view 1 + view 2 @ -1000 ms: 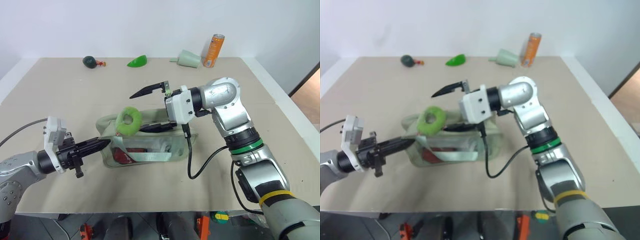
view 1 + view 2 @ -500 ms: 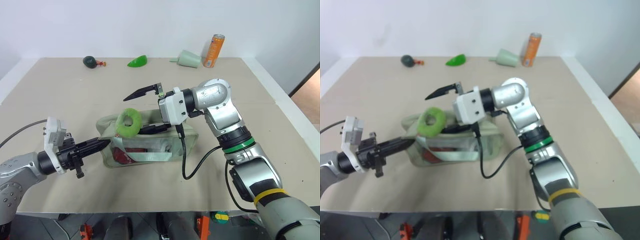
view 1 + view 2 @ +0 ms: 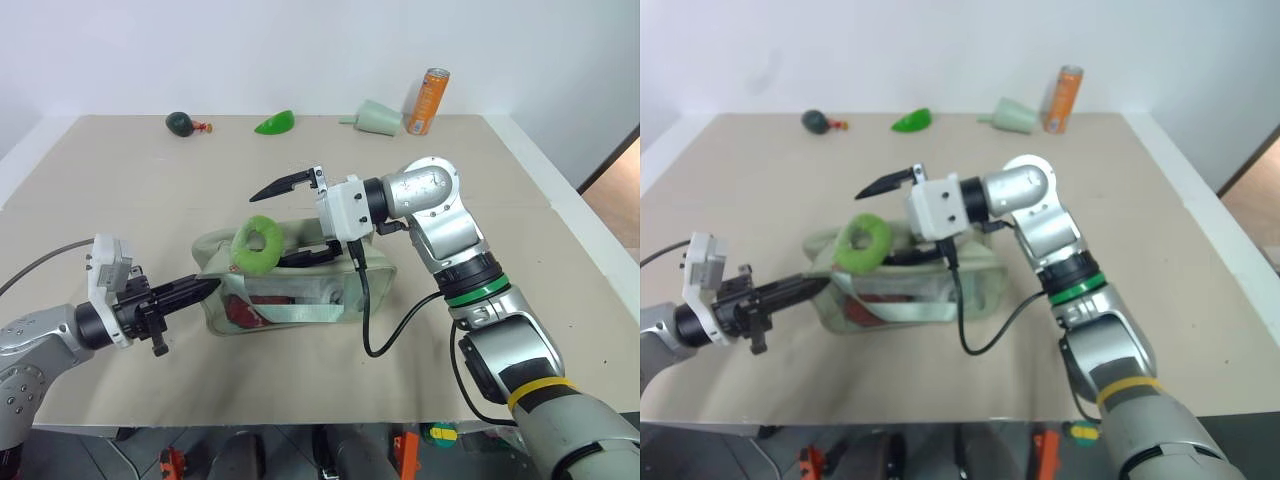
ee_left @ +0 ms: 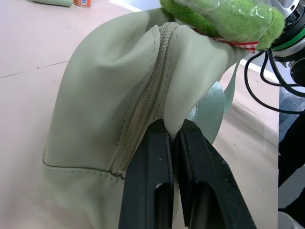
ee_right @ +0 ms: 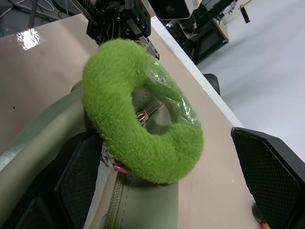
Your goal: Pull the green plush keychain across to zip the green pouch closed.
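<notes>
left hand [image 3: 205,289] pinching pouch [image 3: 300,290] end fabric, right hand [image 3: 285,225] spread wide just beside plush ring [image 3: 259,243] atop pouch, on counter [image 3: 120,190]

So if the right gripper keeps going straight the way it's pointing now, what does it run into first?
Most likely the green plush keychain: the open right gripper points at it, fingers either side. Beyond it sits the left gripper, shut on the green pouch.

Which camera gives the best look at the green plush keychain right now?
The right wrist view: the green plush keychain looms close, its fuzzy ring and centre hole plain. The eye views show it small, standing atop the green pouch. The left wrist view catches just its lower edge.
</notes>
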Robot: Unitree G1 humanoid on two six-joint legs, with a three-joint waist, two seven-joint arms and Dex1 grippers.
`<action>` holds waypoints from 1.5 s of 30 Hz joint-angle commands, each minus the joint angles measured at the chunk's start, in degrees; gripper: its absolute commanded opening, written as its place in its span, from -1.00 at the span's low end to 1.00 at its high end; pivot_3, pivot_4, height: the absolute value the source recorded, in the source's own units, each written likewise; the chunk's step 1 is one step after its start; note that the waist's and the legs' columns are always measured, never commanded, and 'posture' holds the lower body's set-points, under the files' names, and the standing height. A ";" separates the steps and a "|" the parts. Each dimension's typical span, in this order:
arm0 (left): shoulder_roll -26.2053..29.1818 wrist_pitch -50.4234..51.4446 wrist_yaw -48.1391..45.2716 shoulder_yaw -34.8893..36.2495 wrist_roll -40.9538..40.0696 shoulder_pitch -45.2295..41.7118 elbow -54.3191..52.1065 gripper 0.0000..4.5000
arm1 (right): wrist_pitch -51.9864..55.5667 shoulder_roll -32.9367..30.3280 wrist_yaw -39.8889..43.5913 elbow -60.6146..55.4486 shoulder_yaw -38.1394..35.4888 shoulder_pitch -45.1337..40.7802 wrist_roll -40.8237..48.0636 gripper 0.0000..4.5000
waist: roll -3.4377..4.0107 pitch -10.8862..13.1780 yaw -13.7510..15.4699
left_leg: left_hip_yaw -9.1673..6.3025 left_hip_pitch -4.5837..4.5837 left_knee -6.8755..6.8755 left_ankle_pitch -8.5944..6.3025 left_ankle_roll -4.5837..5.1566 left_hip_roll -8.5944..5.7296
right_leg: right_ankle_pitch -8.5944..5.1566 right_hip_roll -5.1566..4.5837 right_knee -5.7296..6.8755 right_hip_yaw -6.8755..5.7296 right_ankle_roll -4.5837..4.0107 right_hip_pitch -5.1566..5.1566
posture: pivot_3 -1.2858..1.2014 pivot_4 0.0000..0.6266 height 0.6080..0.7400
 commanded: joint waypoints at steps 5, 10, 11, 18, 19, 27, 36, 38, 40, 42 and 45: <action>0.71 0.77 -0.21 0.63 -0.42 -0.13 -0.50 -1.00 | 0.40 -0.84 -1.09 -2.60 -1.27 -0.83 0.37 0.12 | 0.00 0.00 0.00 | 0.00 0.00 0.00 0.00 0.00 0.00 | 0.00 0.00 0.00 0.00 0.00 0.00 | 0.03 -0.52 1.00; 0.85 0.88 -0.26 0.54 -0.35 -0.48 -0.15 -1.00 | 0.63 -1.42 -1.18 -2.29 -0.35 -0.98 -0.86 -0.11 | 0.00 0.00 0.00 | 0.00 0.00 0.00 0.00 0.00 0.00 | 0.00 0.00 0.00 0.00 0.00 0.00 | 0.03 -0.52 1.00; 0.89 0.89 -0.31 0.50 -0.32 -0.61 0.00 -1.00 | 0.68 -1.36 -1.36 -2.10 -0.33 -1.01 -1.06 -0.11 | 0.00 0.00 0.00 | 0.00 0.00 0.00 0.00 0.00 0.00 | 0.00 0.00 0.00 0.00 0.00 0.00 | 0.03 -0.52 1.00; 0.56 1.28 0.03 0.55 -0.43 -0.96 -0.07 -1.00 | 0.10 -1.31 -1.50 -1.43 -0.46 -1.02 -1.78 -0.11 | 0.00 0.00 0.00 | 0.00 -0.01 0.00 0.00 0.00 0.00 | 0.00 0.00 0.00 0.00 0.00 -0.01 | 0.03 -0.52 1.00; 0.44 1.25 0.05 0.55 -0.36 -0.83 -0.10 -1.00 | 0.01 -1.23 -1.60 -1.39 -0.49 -0.97 -1.80 -0.11 | 0.00 0.00 0.00 | 0.00 -0.01 0.00 0.00 0.00 0.00 | 0.00 0.00 0.00 0.00 0.00 -0.01 | 0.03 -0.52 1.00; 0.07 0.94 0.35 0.33 -0.10 -1.00 0.01 -1.00 | -1.27 -0.47 -0.53 -0.57 -0.93 -1.11 -0.14 -0.39 | 0.00 0.00 0.00 | 0.00 -0.01 0.00 0.00 0.00 0.00 | 0.00 0.00 0.00 0.00 0.00 -0.01 | 0.03 -0.52 1.00; -0.44 0.46 0.51 0.15 0.31 -1.08 0.37 -1.00 | -2.35 -0.10 0.06 2.10 -0.49 -1.68 -0.81 -0.39 | 0.00 0.00 -0.01 | 0.00 -0.01 0.00 0.00 0.00 0.00 | 0.00 -0.01 0.00 0.00 0.00 0.00 | 0.03 -0.52 1.00; -0.57 0.33 0.46 0.00 0.47 -1.05 0.45 -1.00 | -1.93 -0.15 0.44 2.37 -0.36 -1.76 -0.73 -0.39 | 0.00 0.00 0.00 | 0.00 -0.01 0.00 0.00 0.00 -0.01 | 0.00 -0.01 0.00 0.00 0.00 0.00 | 0.03 -0.52 1.00; -0.66 0.31 0.48 0.02 0.48 -1.03 0.47 -1.00 | -2.14 -0.16 0.19 2.67 -0.47 -1.87 -0.89 -0.39 | 0.00 0.00 -0.01 | 0.00 -0.01 0.00 0.00 0.00 0.00 | 0.00 0.00 0.00 0.00 0.00 0.00 | 0.03 -0.52 1.00; -0.73 0.34 0.47 0.06 0.48 -1.13 0.55 -1.00 | -1.88 0.11 -1.24 2.96 -0.96 -2.19 -1.45 -0.39 | 0.00 0.00 0.00 | 0.00 -0.01 0.00 0.00 0.00 0.00 | 0.00 0.00 0.00 0.00 0.00 0.00 | 0.03 -0.52 1.00; -0.86 0.32 0.40 0.17 0.54 -1.04 0.64 -1.00 | -1.07 0.00 -1.17 2.39 -0.24 -2.09 -2.35 -0.39 | 0.00 0.00 0.00 | 0.00 -0.01 0.00 0.00 0.00 0.00 | 0.00 0.00 0.00 0.00 0.00 0.00 | 0.03 -0.52 1.00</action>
